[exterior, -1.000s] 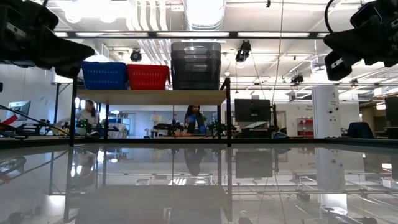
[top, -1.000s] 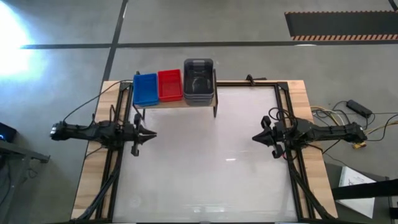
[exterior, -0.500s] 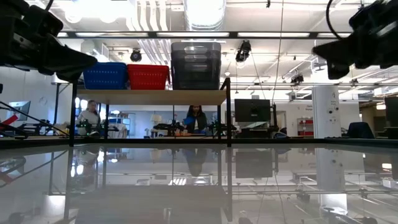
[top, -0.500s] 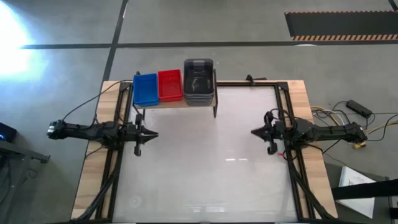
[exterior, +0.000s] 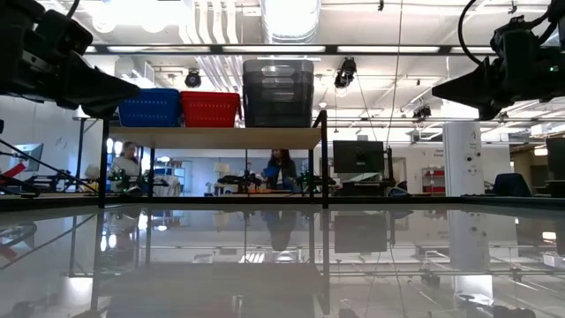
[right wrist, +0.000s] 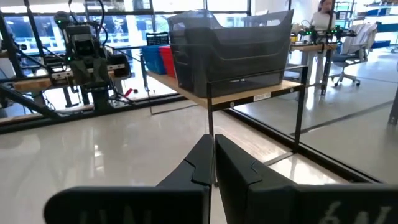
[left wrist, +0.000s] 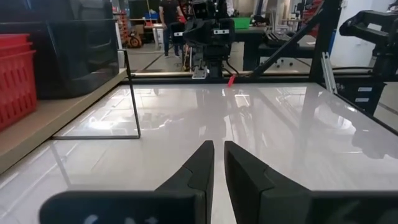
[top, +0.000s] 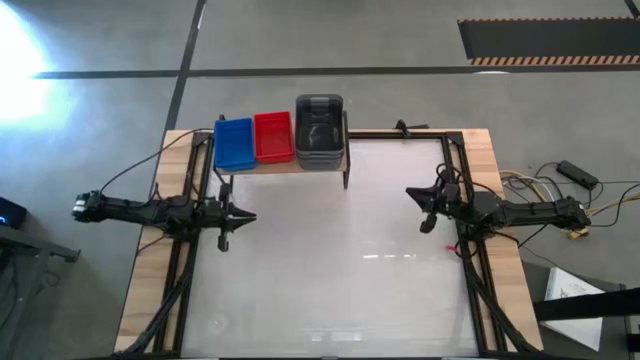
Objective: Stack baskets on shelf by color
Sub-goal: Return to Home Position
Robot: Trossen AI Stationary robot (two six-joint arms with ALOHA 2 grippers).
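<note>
Beginning at the near edge, the white-topped table (top: 330, 300) is bordered by wood, and ceiling lights are reflected in its glossy surface. Halfway back, the left gripper (top: 245, 217) is held above the table's left side and pointed inward toward the centre. Its jaws are drawn together with only a thin slit between them, and nothing is gripped. Opposite it, the right gripper (top: 411, 193) is held above the right side, angled inward and slightly toward the far edge, its jaws closed on nothing. Both are kept well apart from the shelf (top: 285, 167), which is set at the far edge, toward the left. On its wooden plank the baskets are sorted by colour into three stacks in a row. The blue stack (top: 233, 143) is placed at the left end and the red stack (top: 272, 136) just beside it in the middle. The grey stack (top: 319, 128) is placed at the right end and is seen to rise higher than the other two. Beyond the table, two people (exterior: 126, 159) are seen in the room, framed beneath the shelf
</note>
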